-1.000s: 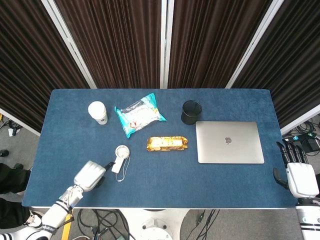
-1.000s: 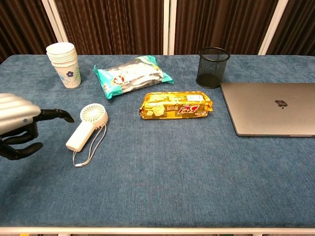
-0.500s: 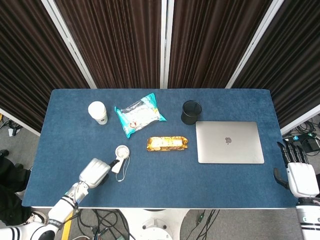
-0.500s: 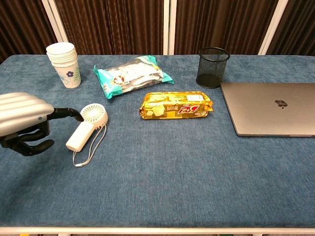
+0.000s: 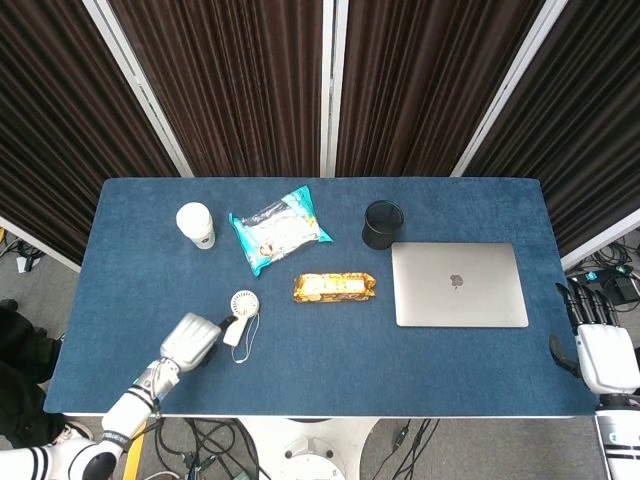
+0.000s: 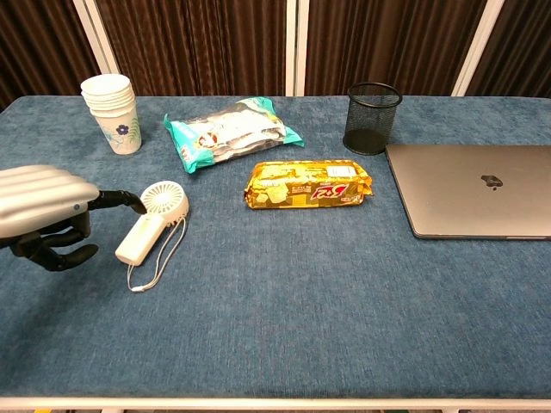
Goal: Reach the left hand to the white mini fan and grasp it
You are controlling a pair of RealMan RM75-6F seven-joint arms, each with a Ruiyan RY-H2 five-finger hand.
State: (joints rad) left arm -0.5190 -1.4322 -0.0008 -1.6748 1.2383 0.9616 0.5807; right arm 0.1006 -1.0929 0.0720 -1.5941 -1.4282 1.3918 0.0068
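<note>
Left hand: the silver left hand lies low over the blue cloth at the table's 8 o'clock, fingers apart and part-curled, holding nothing; one dark fingertip reaches toward the fan head.
Change: over the last second the left hand has advanced toward 3 o'clock, from just short of the fan head to its rim; in the last half second the advance is slight. The fan has not shifted.
Contact: the chest view shows the extended fingertip at the rim of the fan head; touching or a hair apart cannot be told.
Meaning for task: the reach is judged nearly done; the grasp is not yet made, as no fingers are around the handle.
Task object: the white plastic mini fan with round grilled head lies flat at the hand's 3 o'clock, head toward 12 o'clock, handle slanting toward 7 o'clock.
Object appearance: cream-white, slotted circular grille, short blocky handle, thin white wrist cord looping out along the cloth beside the handle.
Handling judgement: light and low-lying; the fingers would probably need to get under or astride the handle, and a nudge could slide it.
Right hand: the white right hand hovers still above table height, just beyond the table's 4 o'clock edge, fingers extended and empty.
</note>
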